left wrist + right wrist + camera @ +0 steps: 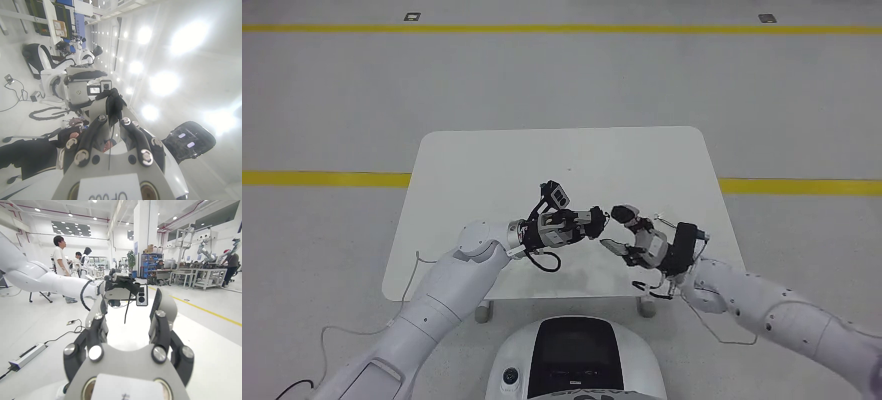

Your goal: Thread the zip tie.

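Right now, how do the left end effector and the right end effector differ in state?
1. The left end effector is shut; the right end effector is open, its jaws spread wide.
2. The left end effector grips the thin black zip tie, whose strap hangs free; the right end effector holds nothing.
Shared: both are over the near part of the white table, facing each other at close range.
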Controlling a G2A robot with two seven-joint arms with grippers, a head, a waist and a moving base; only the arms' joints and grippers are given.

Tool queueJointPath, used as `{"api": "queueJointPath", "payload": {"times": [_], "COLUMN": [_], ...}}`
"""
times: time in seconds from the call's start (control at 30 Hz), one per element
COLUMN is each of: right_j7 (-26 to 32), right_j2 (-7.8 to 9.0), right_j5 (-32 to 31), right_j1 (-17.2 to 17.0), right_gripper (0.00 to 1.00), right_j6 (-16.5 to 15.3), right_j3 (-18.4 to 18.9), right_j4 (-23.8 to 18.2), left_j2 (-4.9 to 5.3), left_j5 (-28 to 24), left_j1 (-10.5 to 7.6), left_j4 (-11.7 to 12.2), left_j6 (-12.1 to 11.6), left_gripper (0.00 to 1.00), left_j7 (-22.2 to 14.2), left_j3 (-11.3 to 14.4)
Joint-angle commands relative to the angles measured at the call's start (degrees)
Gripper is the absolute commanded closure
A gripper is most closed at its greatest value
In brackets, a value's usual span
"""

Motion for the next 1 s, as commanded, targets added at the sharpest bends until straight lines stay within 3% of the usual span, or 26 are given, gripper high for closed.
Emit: {"api": "queueJointPath", "payload": {"times": [0.0, 0.5, 0.87, 0.97], "right_j7": [1.0, 3.1, 2.7, 2.7], "right_j2": [-0.17, -1.29, -1.91, -2.05], "right_j5": [0.3, 0.1, -1.3, -1.6], "right_j1": [0.1, 0.1, 0.2, 0.3], "right_gripper": [0.64, 0.77, 0.77, 0.83], "right_j6": [0.0, 0.0, 0.0, 0.0], "right_j3": [0.0, 0.0, 0.0, 0.0], "right_j4": [0.2, 1.3, 1.9, 1.8], "left_j2": [0.0, 0.0, 0.0, 0.0], "left_j5": [0.0, 0.0, 0.0, 0.0], "left_j1": [0.0, 0.0, 0.0, 0.0], "left_j4": [0.0, 0.0, 0.0, 0.0], "left_j6": [0.0, 0.0, 0.0, 0.0], "left_gripper": [1.0, 1.0, 1.0, 1.0], "left_j7": [0.0, 0.0, 0.0, 0.0], "left_j3": [0.0, 0.0, 0.0, 0.0]}}
